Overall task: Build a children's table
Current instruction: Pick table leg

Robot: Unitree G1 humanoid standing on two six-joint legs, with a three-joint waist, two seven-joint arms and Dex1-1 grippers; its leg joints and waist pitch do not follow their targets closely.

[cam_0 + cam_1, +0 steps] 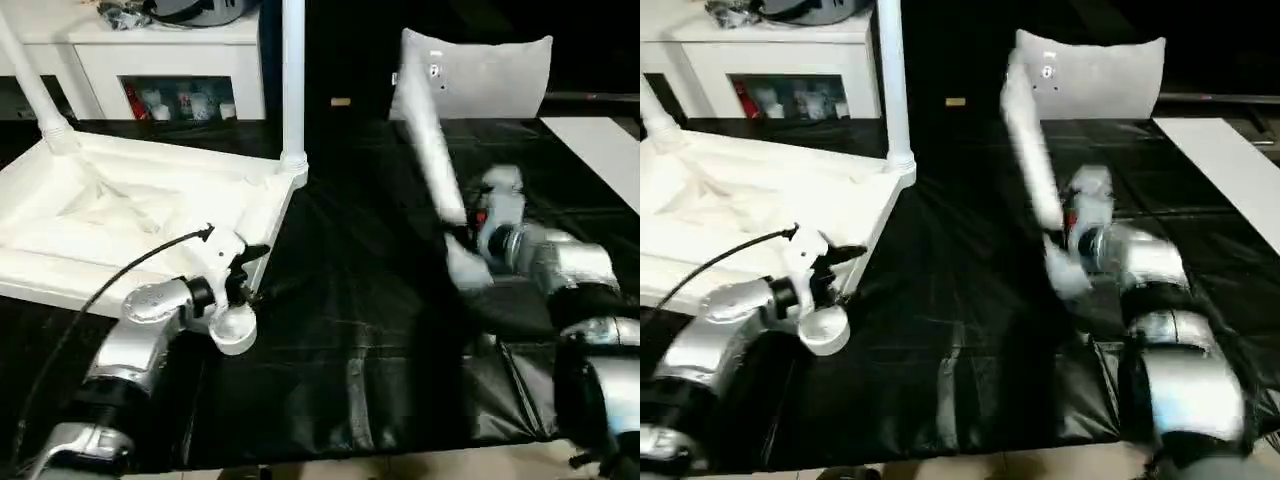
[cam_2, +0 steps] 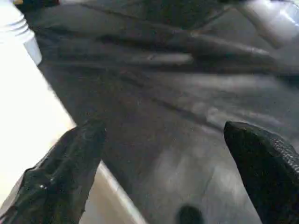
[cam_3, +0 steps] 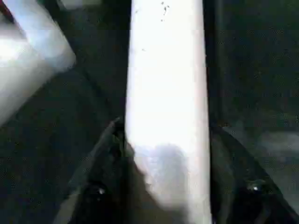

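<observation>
Right gripper (image 1: 462, 240) clamps a loose white leg (image 1: 432, 150), tilted up off the black sheet (image 1: 380, 330); left gripper (image 1: 243, 272) spread wide beside upturned tabletop (image 1: 120, 215).

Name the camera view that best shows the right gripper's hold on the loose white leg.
The right wrist view: the loose leg runs straight between the right gripper, a black finger pressed against each side. The two eye views show the leg blurred, slanting up from the gripper, with the contact unclear. The left wrist view catches a pale blur, unclear.
</observation>
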